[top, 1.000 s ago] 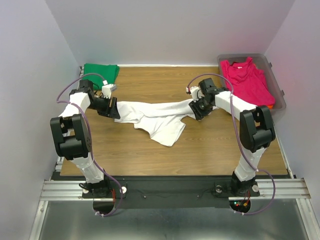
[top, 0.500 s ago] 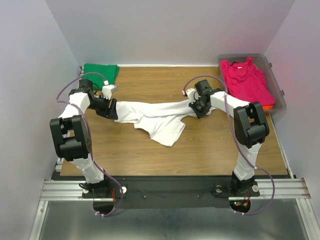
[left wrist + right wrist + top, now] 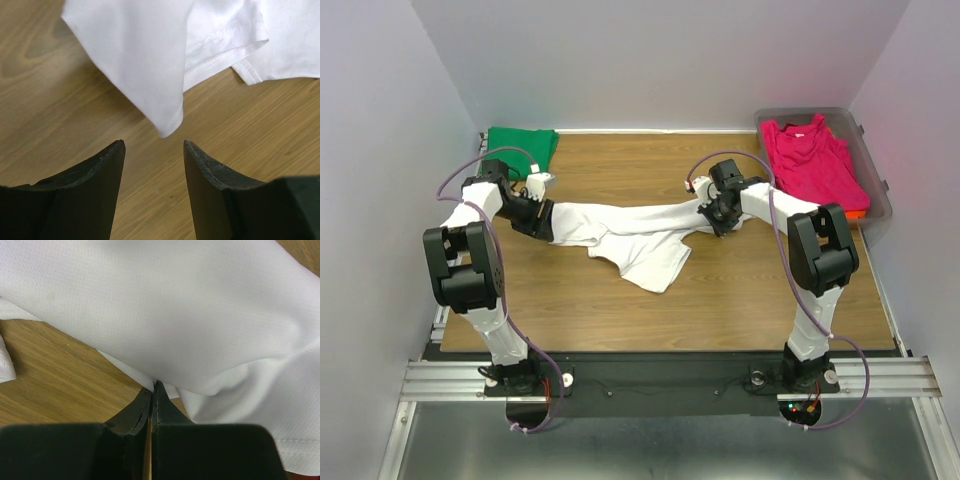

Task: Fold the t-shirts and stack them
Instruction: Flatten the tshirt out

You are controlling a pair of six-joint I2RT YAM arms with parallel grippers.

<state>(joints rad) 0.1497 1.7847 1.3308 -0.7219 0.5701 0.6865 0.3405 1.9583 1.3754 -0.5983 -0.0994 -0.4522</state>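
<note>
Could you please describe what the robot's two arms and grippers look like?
The left arm and right arm alternate bulky black joint housings with white links. A thin purple cable loops along each. The left gripper and right gripper have black, tapering fingers.

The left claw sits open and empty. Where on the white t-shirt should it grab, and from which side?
Probably the pointed corner of the white t-shirt just ahead of the left claw. It points into the gap between the open jaws, so slide straight forward, low over the table, and close.
</note>
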